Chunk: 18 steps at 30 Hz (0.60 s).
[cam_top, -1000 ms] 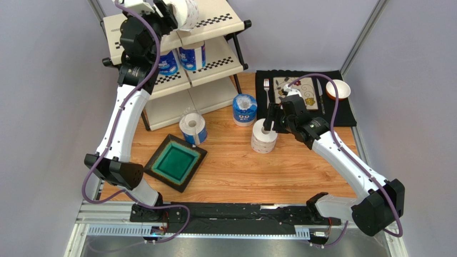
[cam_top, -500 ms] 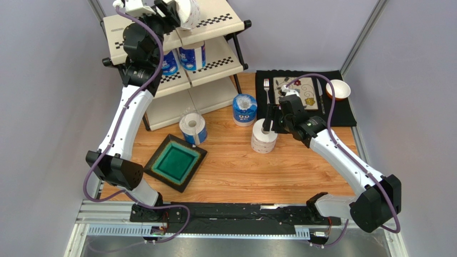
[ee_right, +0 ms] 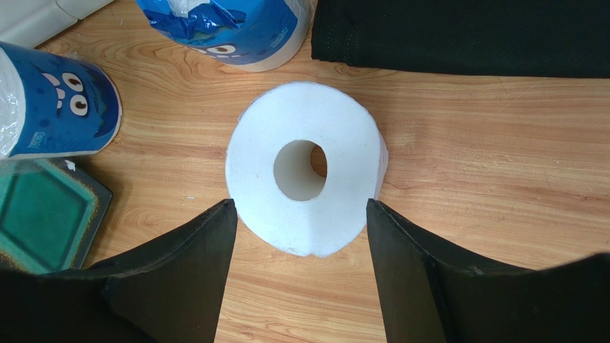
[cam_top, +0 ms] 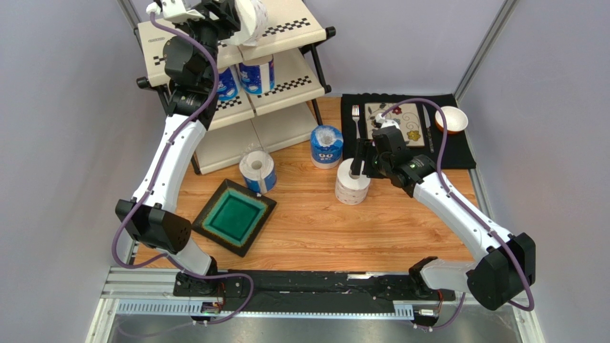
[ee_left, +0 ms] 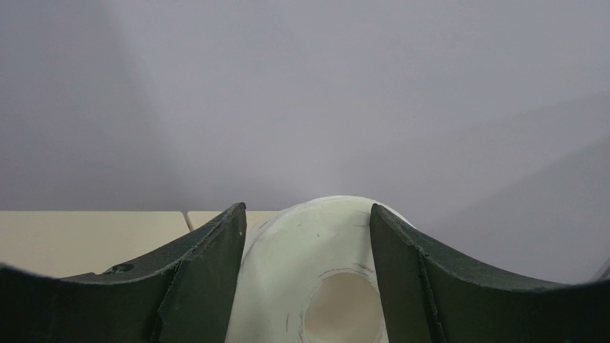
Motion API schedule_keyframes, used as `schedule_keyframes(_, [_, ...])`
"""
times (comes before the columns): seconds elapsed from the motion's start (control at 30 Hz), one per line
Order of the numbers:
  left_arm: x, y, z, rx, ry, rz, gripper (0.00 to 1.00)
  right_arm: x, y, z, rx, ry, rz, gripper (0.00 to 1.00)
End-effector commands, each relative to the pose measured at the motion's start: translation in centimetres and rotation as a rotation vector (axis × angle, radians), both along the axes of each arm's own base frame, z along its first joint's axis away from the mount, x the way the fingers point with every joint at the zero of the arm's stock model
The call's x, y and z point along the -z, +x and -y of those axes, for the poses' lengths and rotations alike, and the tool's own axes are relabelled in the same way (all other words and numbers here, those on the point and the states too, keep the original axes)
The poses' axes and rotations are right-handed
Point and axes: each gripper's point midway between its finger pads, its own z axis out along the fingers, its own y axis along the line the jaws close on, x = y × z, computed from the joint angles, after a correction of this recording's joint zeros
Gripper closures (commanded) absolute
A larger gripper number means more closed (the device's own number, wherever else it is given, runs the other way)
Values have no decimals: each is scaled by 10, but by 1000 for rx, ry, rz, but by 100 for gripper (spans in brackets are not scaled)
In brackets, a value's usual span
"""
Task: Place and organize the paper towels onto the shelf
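My left gripper point(cam_top: 236, 13) is part open at a white paper towel roll point(cam_top: 251, 16), held on its side just above the top tier of the shelf point(cam_top: 290, 27). In the left wrist view both fingers are in front of the roll's point(ee_left: 286, 271) end face, with the cream panel point(ee_left: 86, 236) behind. Two blue-wrapped rolls point(cam_top: 224, 83) point(cam_top: 257, 73) stand on the middle tier. On the table stand a plain white roll point(cam_top: 352, 184), a blue-wrapped roll point(cam_top: 326, 146) and another roll point(cam_top: 258, 171). My right gripper point(cam_top: 361, 158) is open, its fingertips level with the near edge of the white roll point(ee_right: 258, 164), not touching it.
A green square plate point(cam_top: 235, 216) lies on the table in front of the shelf. At the back right, a black placemat point(cam_top: 458, 151) carries a fork point(cam_top: 356, 118), a patterned plate point(cam_top: 412, 128) and a small bowl point(cam_top: 451, 118).
My left arm has shifted slightly up and back with the roll over the top tier. The right gripper has barely moved.
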Motion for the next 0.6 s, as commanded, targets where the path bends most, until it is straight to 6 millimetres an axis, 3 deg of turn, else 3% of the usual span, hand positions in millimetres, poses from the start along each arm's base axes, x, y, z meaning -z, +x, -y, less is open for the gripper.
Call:
schedule_keyframes(0.0, [-31,-15,-3,19,-28,99,28,-10,6,-1,-9,11,42,30])
schedule_keyframes(0.27, [-19,-2,0,22,-27,68,28,-11,6,1,-6,8,46,30])
schedule_keyframes(0.57, [-22,12,0,22,-30,98,28,-11,5,0,-10,9,42,30])
